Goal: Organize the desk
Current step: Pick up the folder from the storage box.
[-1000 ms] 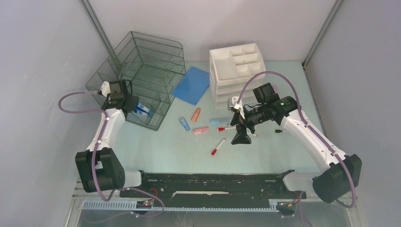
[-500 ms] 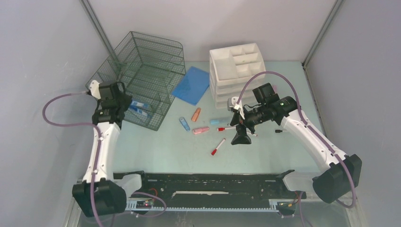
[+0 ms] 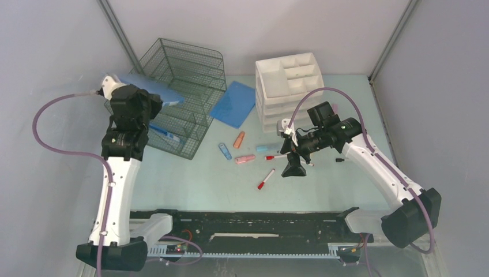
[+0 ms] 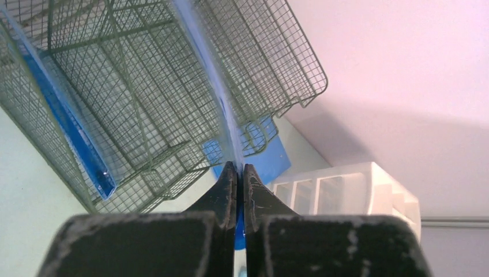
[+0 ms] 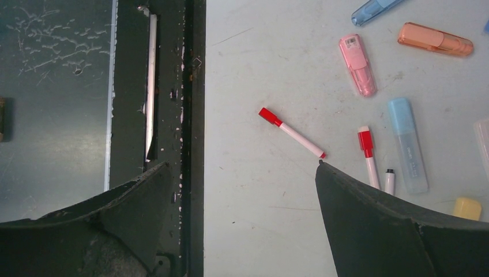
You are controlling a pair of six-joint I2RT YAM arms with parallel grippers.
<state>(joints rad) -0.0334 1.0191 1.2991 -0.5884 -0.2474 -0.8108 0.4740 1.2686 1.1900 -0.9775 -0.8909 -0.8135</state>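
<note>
Fingers of the left gripper (image 3: 151, 103) are clamped on a thin blue sheet (image 3: 158, 93), which is held in the air over the left side of the wire rack (image 3: 190, 81). The rack stands at the far left of the desk (image 3: 202, 179). Just right of the rack lies a blue folder (image 3: 233, 104), and further right a white organizer (image 3: 288, 86). The right gripper (image 3: 294, 167) hangs well right of the rack with its fingers spread and nothing between them. A scatter of pens lies between it and the rack, the red marker (image 3: 266, 179) nearest the arms.

From the left wrist, both fingers (image 4: 222, 199) press together on the sheet (image 4: 222, 115), seen edge-on and running up across the rack (image 4: 144, 75). A second blue sheet (image 4: 69, 127) sits slanted inside the rack (which tier is hard to tell). Beyond the rack are the folder (image 4: 274, 161) and the organizer (image 4: 346, 187).

From the right wrist, the fingers (image 5: 369, 219) stand wide apart above the desk (image 5: 259, 69), touching nothing. Below lie the red marker (image 5: 291, 133), a pink pen (image 5: 357, 72), an orange pen (image 5: 435, 39) and a pale blue highlighter (image 5: 406, 144). The black rail (image 5: 173, 86) borders the desk.
</note>
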